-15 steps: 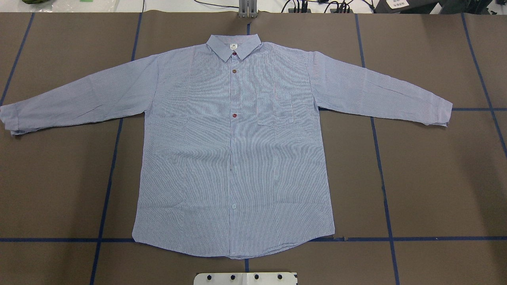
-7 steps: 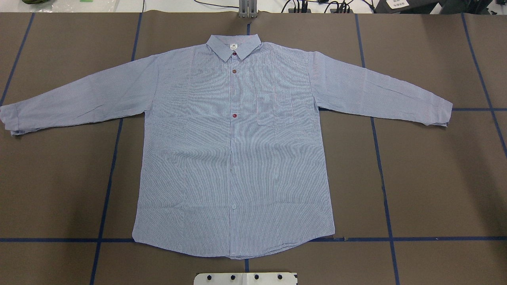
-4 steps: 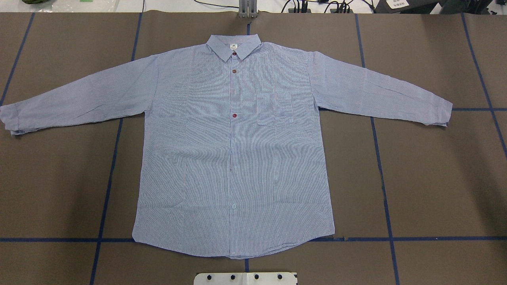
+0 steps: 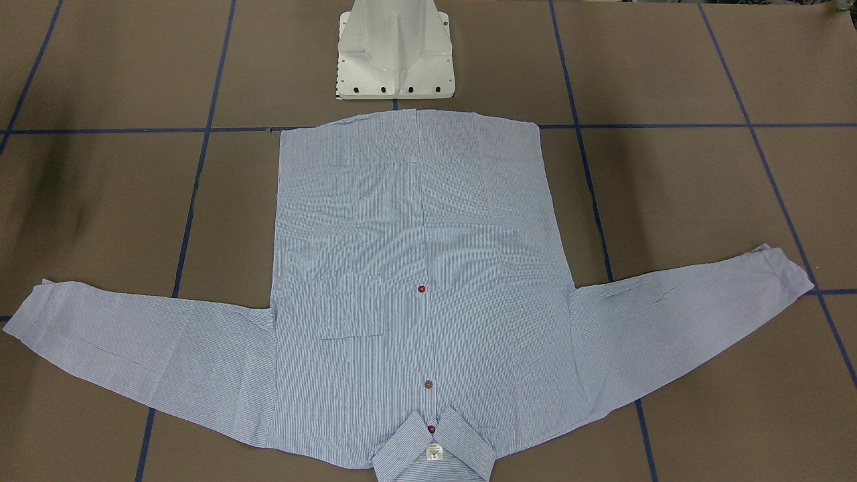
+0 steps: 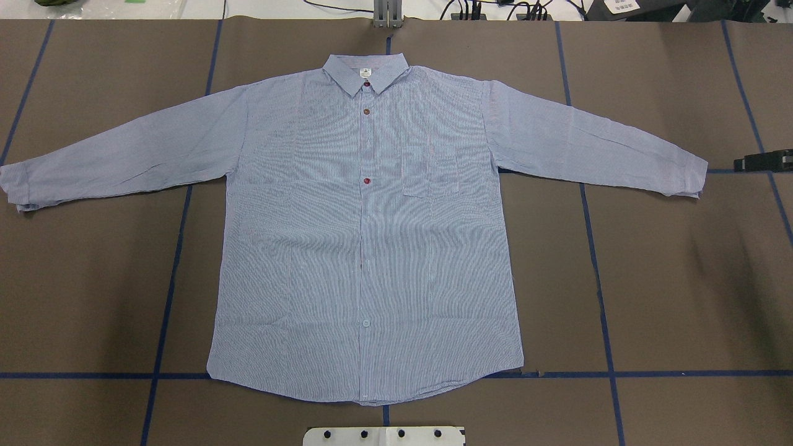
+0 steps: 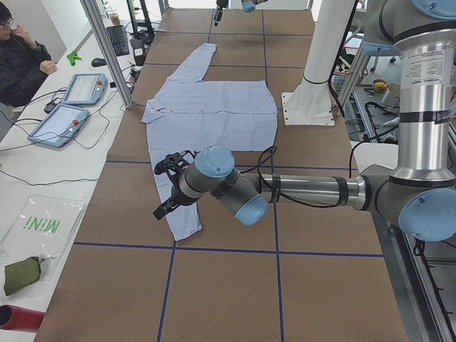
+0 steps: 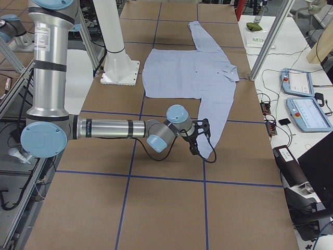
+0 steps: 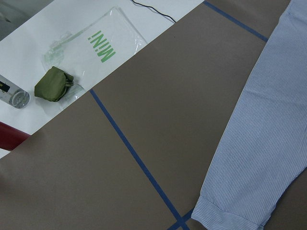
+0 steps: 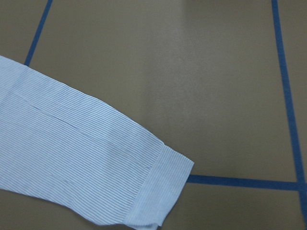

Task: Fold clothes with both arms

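The striped light blue shirt [image 5: 365,248] lies flat and face up on the brown table, sleeves spread, collar [image 5: 367,71] at the far side. It also shows in the front view [image 4: 415,268]. My right gripper [image 5: 763,162] shows only as a black tip at the overhead view's right edge, just beyond the right cuff [image 5: 691,176]. In the right side view it [image 7: 200,138] hovers beside that cuff [image 9: 153,191]. My left gripper [image 6: 162,189] hangs by the left sleeve's cuff [image 8: 230,215]. I cannot tell whether either gripper is open or shut.
The white pedestal base [image 5: 384,435] stands at the near edge by the hem. A side table on the left holds tablets [image 6: 68,121], a clear bag [image 8: 103,43] and a green pouch [image 8: 53,84]. An operator [image 6: 21,64] sits there. Blue tape lines cross the table.
The black tip of my right gripper has come into the overhead view at the right edge, and the shadow on the table's right side has shifted. The shirt has not moved.
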`<state>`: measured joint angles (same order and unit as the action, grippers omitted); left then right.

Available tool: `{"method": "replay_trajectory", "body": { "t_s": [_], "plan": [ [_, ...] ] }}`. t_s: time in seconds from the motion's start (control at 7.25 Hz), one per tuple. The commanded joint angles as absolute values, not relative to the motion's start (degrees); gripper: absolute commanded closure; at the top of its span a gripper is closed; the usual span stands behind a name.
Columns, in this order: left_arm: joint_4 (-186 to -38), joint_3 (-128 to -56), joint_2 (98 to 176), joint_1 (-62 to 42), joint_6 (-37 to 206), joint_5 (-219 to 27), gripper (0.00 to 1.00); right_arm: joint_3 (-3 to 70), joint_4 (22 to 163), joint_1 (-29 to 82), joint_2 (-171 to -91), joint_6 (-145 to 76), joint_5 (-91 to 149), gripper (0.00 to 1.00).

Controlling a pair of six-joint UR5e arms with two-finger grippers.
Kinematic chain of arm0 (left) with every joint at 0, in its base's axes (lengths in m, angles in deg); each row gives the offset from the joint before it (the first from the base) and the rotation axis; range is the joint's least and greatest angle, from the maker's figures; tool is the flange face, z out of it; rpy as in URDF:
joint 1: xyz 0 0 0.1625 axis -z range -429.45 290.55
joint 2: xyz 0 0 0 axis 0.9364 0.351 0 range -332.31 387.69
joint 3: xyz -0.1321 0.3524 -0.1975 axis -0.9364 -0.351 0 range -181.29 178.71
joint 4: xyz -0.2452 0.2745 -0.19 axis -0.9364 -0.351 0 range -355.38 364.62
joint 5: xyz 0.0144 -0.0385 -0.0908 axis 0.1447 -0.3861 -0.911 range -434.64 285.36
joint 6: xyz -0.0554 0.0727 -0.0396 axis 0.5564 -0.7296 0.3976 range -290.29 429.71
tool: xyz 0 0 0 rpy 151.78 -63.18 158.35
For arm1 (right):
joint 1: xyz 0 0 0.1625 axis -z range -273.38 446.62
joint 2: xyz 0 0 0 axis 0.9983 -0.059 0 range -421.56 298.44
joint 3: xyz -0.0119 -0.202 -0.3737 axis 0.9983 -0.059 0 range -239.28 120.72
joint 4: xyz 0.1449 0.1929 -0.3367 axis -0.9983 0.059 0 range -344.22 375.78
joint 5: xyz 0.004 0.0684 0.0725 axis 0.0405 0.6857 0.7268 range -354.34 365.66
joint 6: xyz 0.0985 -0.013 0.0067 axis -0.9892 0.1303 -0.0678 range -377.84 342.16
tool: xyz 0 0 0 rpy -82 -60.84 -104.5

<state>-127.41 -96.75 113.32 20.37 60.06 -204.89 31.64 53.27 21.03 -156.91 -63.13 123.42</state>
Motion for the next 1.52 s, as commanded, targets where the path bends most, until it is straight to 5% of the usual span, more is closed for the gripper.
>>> {"method": "replay_trajectory", "body": {
  "t_s": [0.0, 0.28, 0.83, 1.38],
  "plan": [
    [-127.65, -96.82, 113.29, 20.37, 60.05, -204.89, 0.0, 29.94, 48.74, 30.42, -156.66, -73.8, 111.62, 0.0],
    [-127.65, -96.83, 113.29, 20.37, 60.05, -204.89, 0.0, 29.84, 48.39, 32.65, -156.66, -77.33, 108.76, 0.14],
    [-127.65, -96.83, 113.38, 20.37, 60.05, -204.89, 0.0, 19.31, 36.7, 32.66, -153.67, -78.48, 108.67, 0.22],
    [-127.65, -97.09, 113.38, 20.28, 60.05, -204.89, 0.0, 18.51, 36.78, 32.66, -153.15, -78.57, 108.58, 0.52]
  ]
}}
